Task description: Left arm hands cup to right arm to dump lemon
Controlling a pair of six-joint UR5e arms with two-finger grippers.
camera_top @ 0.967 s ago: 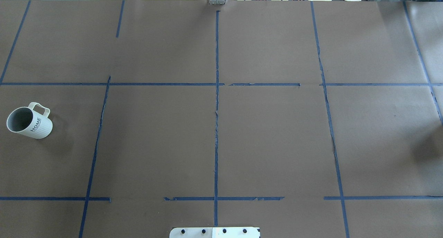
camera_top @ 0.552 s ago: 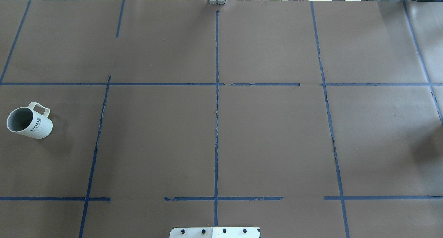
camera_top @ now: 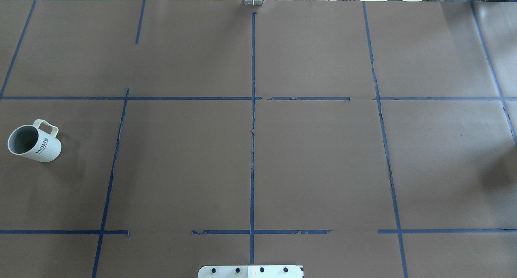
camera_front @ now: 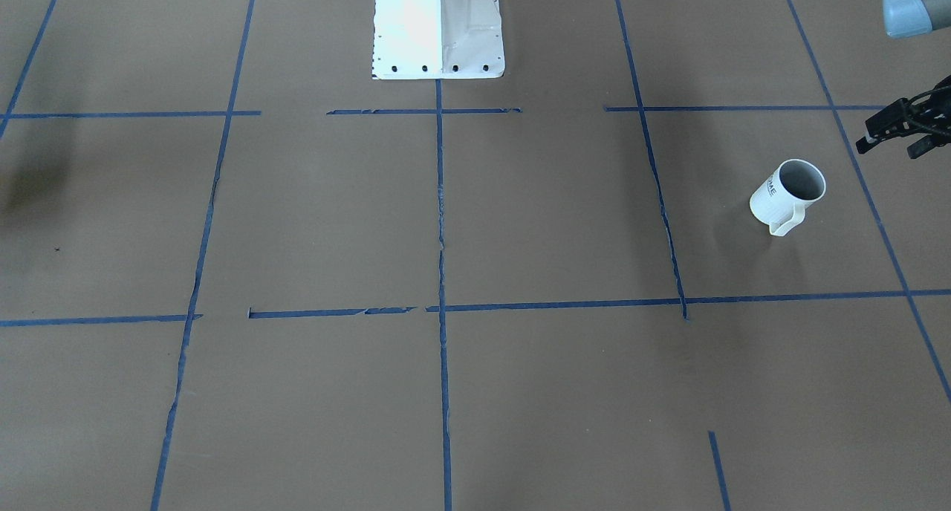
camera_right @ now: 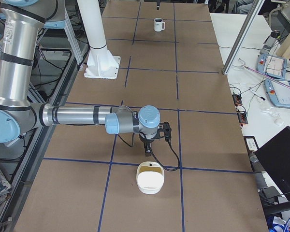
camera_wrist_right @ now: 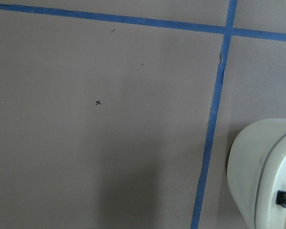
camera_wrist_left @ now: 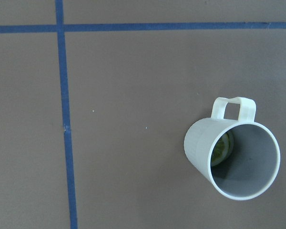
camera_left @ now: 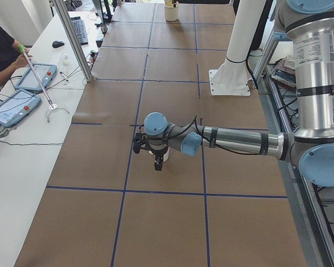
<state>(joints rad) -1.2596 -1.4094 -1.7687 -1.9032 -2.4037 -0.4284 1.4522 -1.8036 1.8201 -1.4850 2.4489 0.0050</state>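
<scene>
The off-white cup [camera_top: 34, 142] stands upright at the table's far left, with dark lettering on its side. It also shows in the front-facing view [camera_front: 787, 195] and the left wrist view [camera_wrist_left: 233, 160]. The olive-yellow lemon [camera_wrist_left: 222, 148] lies inside it on the bottom. My left gripper [camera_front: 885, 145] hangs above the table beside the cup, apart from it; its two fingers look spread and hold nothing. My right gripper [camera_right: 149, 145] points down at the other end of the table, and it is open.
A cream rounded container [camera_right: 151, 178] sits on the table just past my right gripper; it also shows in the right wrist view [camera_wrist_right: 264, 171]. Blue tape lines divide the brown table. A white post [camera_front: 438, 28] stands at mid-table edge.
</scene>
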